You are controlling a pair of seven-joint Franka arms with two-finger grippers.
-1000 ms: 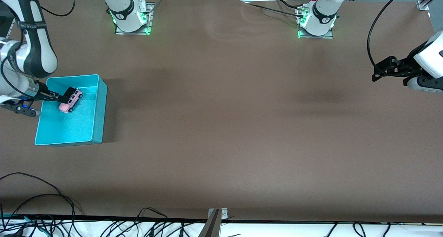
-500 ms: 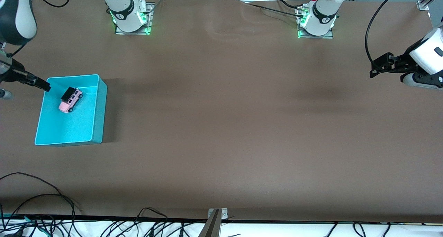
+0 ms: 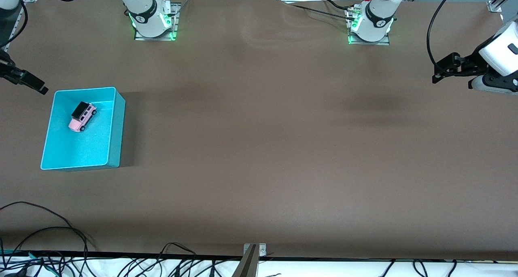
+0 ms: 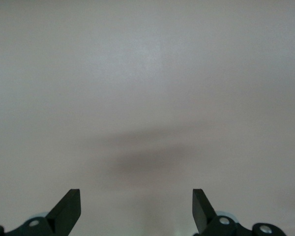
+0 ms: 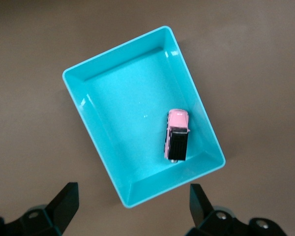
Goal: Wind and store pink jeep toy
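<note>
Right, going across the front view from the right arm's end: we see the right end effector (image 3: pixel 28 81) up in the air over the bare counter (image 3: pixel 259 147), just off the bin's corner nearest the robots' bases. Its fingers (image 5: pixel 64 204) stand wide apart in the right wrist view, nothing between them, touching nothing.

Next, the cyan bin (image 3: pixel 115 127) sits on the counter at the right arm's end. The pink jeep toy (image 3: pixel 82 116) is inside it, on its wheels on the bin floor, in the half of the bin farther from the front camera. We see its long axis running diagonally across the bin, not square to the walls. The black roofed end points toward the robots' bases and the pink nose points toward the front camera and slightly toward the right arm's end. In the right wrist view the jeep (image 5: pixel 177 135) lies just beside one long wall, black end close to a corner; we can't tell if it touches the wall.

Mid-counter is plain brown surface.

Last, the left end effector (image 3: pixel 441 71) hangs over the counter at the left arm's end, well apart from the bin. Its fingers (image 4: pixel 69 209) are spread wide, empty, with only bare surface under them. That arm waits.
</note>
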